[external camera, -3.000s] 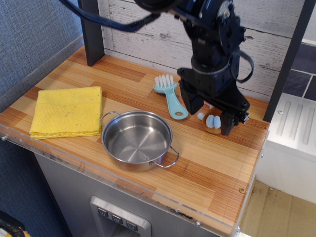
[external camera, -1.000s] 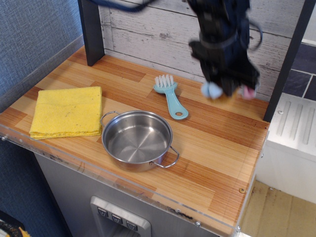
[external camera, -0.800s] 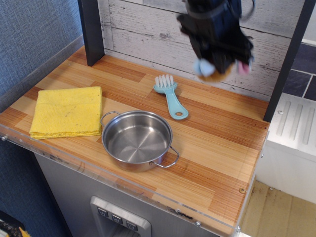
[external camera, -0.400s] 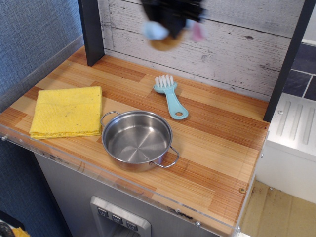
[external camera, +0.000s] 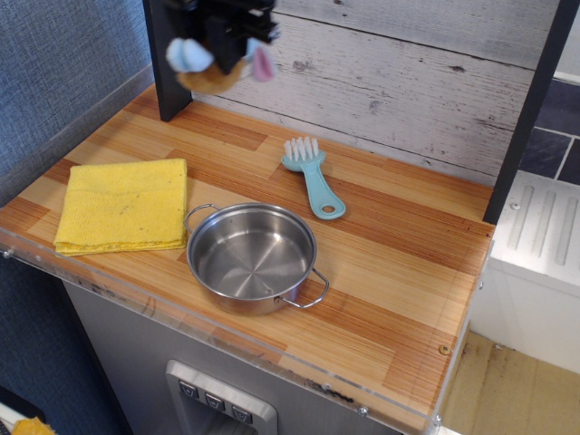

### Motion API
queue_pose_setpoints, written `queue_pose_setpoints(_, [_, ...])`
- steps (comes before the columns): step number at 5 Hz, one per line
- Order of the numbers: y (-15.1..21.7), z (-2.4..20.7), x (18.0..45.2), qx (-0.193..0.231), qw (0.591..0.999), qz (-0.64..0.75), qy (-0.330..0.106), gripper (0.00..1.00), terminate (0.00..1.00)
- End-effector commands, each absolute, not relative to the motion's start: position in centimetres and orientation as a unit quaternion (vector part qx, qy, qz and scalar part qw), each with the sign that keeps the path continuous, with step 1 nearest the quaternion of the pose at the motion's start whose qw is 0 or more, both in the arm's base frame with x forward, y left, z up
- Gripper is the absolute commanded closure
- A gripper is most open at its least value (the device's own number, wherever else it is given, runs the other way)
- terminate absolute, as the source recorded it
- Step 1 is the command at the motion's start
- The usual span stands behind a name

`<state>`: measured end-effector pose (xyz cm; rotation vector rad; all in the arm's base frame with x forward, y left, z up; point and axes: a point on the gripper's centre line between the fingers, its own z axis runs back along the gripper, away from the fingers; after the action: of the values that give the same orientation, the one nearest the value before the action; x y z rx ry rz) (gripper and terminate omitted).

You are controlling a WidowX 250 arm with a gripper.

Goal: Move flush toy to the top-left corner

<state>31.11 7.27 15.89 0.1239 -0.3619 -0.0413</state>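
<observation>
I have a single fixed view, set high in front of the counter (external camera: 381,272) and looking down at an angle toward the plank wall (external camera: 408,82) behind it. It sits far enough back to take in the whole wooden top, front edge to back, plus the black post (external camera: 163,63) at the far left, blue wallpaper on the left and floor at lower right.

Lifted off the counter from beside the brush (external camera: 309,172), flush toy (external camera: 212,68) clamped between the fingers of the gripper (external camera: 222,41), then carried leftward to above the top-left corner (external camera: 181,113).
</observation>
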Motion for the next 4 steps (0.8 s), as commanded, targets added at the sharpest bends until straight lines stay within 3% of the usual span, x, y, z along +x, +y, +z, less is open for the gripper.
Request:
queue_pose_setpoints(1, [10.1, 14.4, 33.1, 0.090, 0.978, 0.033, -0.186, 1.00, 0.00])
queue_pose_setpoints(4, [12.3, 8.8, 36.7, 0.106, 0.977, 0.091, -0.158, 1.00, 0.00])
